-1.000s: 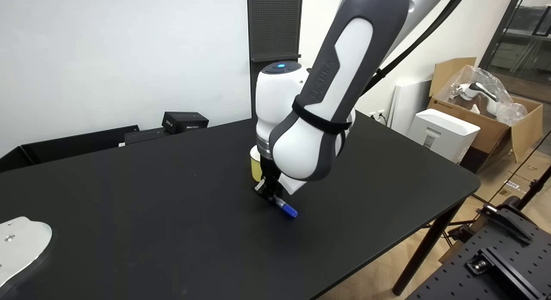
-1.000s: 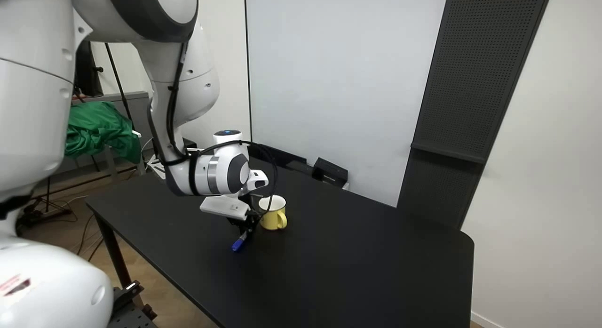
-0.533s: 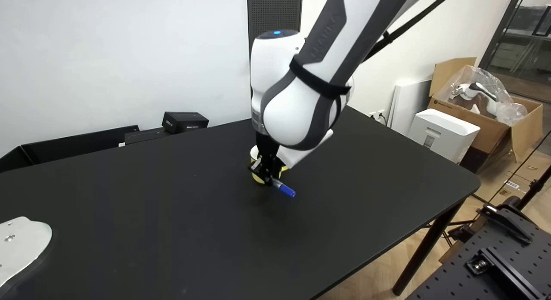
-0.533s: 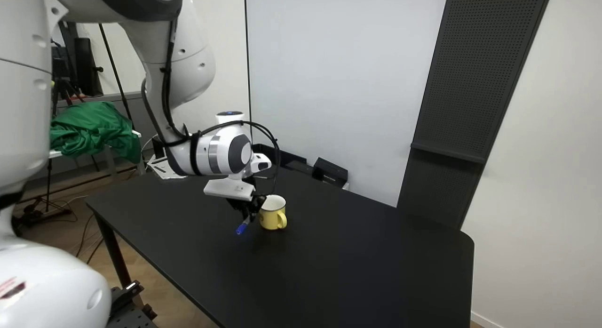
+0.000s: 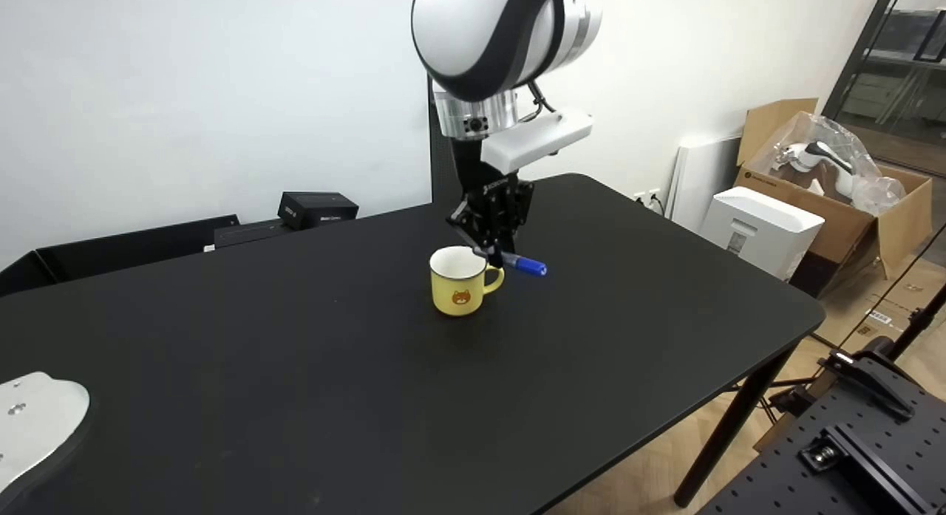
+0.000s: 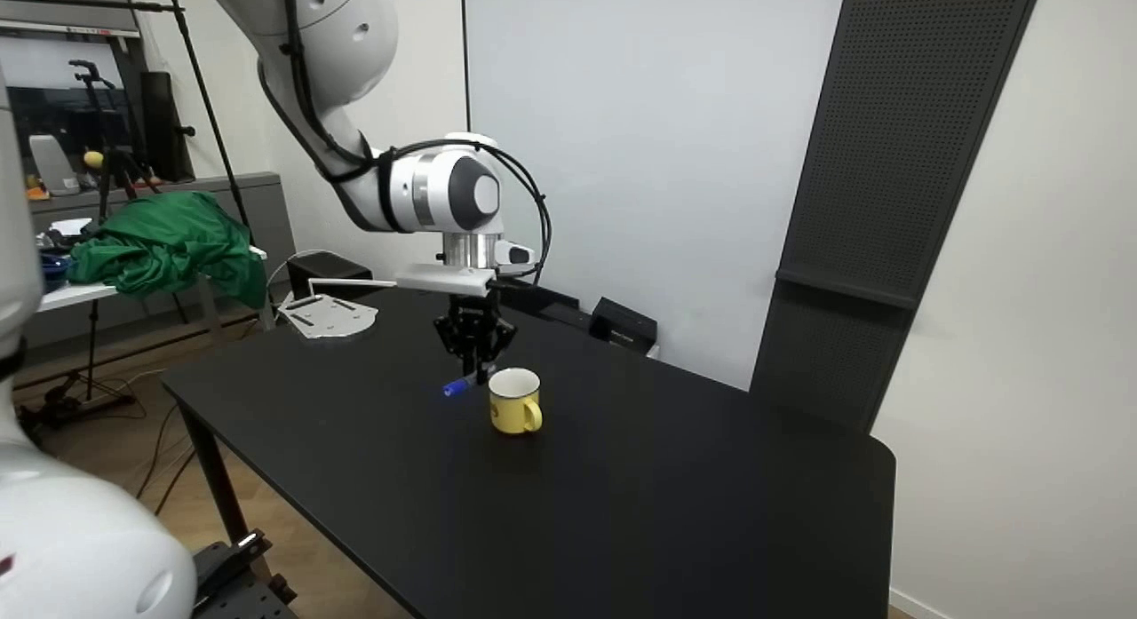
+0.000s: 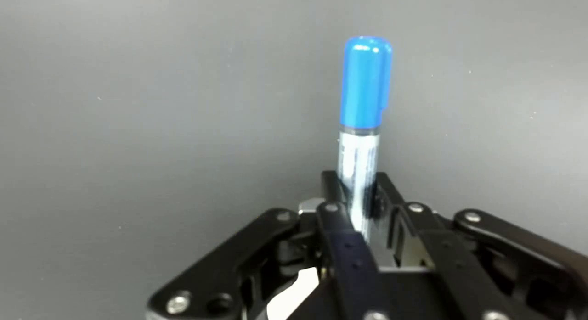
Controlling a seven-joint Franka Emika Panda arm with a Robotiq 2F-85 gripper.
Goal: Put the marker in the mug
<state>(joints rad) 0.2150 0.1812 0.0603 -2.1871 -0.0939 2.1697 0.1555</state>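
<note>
In an exterior view, a pale plate is seen at the near left. Farther back, the yellow mug is stood upright on the tabletop, its handle turned right. Close to its rim, the marker is gripped aloft by the tool, blue cap pointed right. A black box is seen far left.

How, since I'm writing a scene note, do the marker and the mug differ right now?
The marker has a blue cap and a pale barrel; the mug is yellow outside and white inside.
The marker is slim; the mug is wide, with a loop handle.
The marker is held well off upright in the gripper, above the table; the mug stands upright on the table.
Both are roughly cylindrical.
</note>
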